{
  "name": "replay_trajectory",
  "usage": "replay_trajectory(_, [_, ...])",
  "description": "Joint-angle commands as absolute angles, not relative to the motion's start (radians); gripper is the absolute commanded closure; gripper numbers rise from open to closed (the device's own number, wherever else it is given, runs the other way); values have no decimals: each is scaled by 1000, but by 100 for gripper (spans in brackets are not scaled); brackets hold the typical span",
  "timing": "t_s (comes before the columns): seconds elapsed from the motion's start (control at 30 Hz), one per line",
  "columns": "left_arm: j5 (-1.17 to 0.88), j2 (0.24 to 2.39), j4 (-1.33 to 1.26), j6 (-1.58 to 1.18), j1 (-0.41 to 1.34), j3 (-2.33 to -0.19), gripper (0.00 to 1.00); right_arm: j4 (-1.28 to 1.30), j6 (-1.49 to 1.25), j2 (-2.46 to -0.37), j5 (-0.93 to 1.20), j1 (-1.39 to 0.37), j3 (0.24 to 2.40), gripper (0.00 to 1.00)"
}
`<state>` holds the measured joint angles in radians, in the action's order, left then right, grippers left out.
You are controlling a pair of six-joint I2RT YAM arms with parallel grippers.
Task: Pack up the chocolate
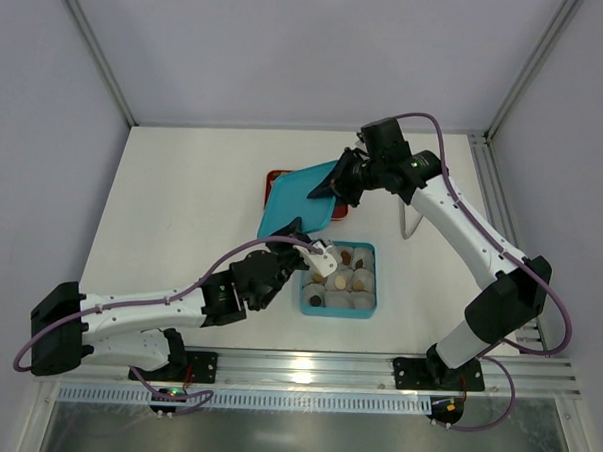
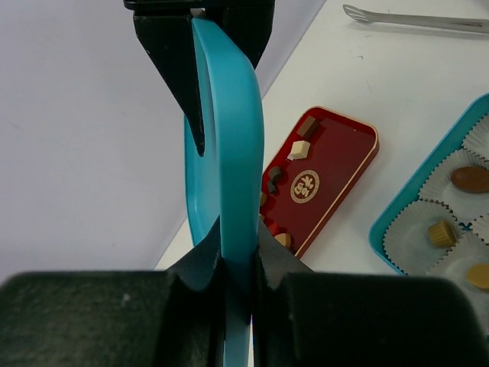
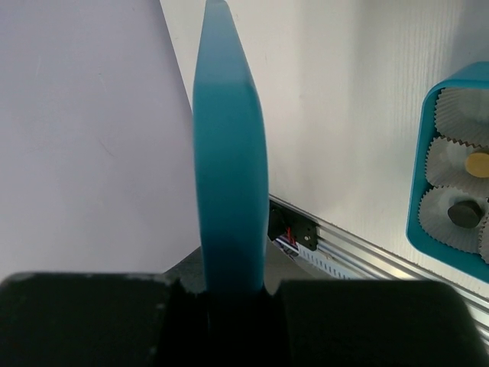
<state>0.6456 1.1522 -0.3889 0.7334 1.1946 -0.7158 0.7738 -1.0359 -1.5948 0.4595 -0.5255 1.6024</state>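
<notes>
- The landmark is the blue box (image 1: 338, 313) on the table (image 1: 182, 211). It is lined with white paper cups (image 3: 458, 107); some hold a piece of chocolate (image 2: 470, 178), others look bare.
- Just beyond the box's far-left corner, both arms hold up a blue lid (image 1: 301, 201), tipped on edge. The left fingers (image 2: 195, 294) are clamped on the end nearest the box. The right fingers (image 3: 344, 321) are closed on the opposite end, farther from the box.
- So the lid's long line runs from the box's far-left corner toward the back of the table, one arm at each end.
- More chocolate lies loose on a red tray (image 2: 344, 153) beyond and left of the box, right under the lid. I can't tell from here whether the lid's low edge touches the tray or hangs just clear of it.
- What the next move turns on, to my eye: the unpacked pieces sit below and behind the lid, and neither pair of fingers is free to fetch them. The left arm is the nearer one to the box, the right arm to the tray.
- If the lid is meant for the box, it must swing nearer and to the right. With pieces not yet packed, setting it aside seems likelier.
- Metal tongs (image 2: 412, 19) lie just off the box's far-right side, out of the lid's way.
</notes>
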Motion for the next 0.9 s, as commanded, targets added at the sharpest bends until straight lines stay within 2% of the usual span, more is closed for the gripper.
replay_trajectory(0.0, [644,1121,-520,719,1183,-758,100,758,-1031,-1566,495,-541,1594,96])
replay_trajectory(0.07, [634,1114,-502,713,1183,-762,100,750,-1028,-1568,499,-540,1595,86])
replay_trajectory(0.13, [618,1101,-482,706,1183,-764,100,741,-1023,-1569,502,-541,1598,71])
replay_trajectory(0.17, [615,1100,-474,700,1183,-764,100,733,-1022,-1568,503,-540,1597,58])
replay_trajectory(0.27, [601,1088,-431,680,1183,-775,100,721,-1014,-1571,492,-540,1608,40])
replay_trajectory(0.3, [598,1086,-416,669,1183,-778,100,726,-1011,-1572,486,-541,1621,32])
replay_trajectory(0.43, [568,1077,-353,632,1183,-799,100,736,-989,-1580,462,-538,1667,16])
replay_trajectory(0.5, [565,1080,-325,615,1183,-805,100,732,-977,-1589,462,-537,1698,1])
replay_trajectory(0.87, [491,1069,-170,450,1131,-848,100,670,-905,-1537,423,-523,1723,1])
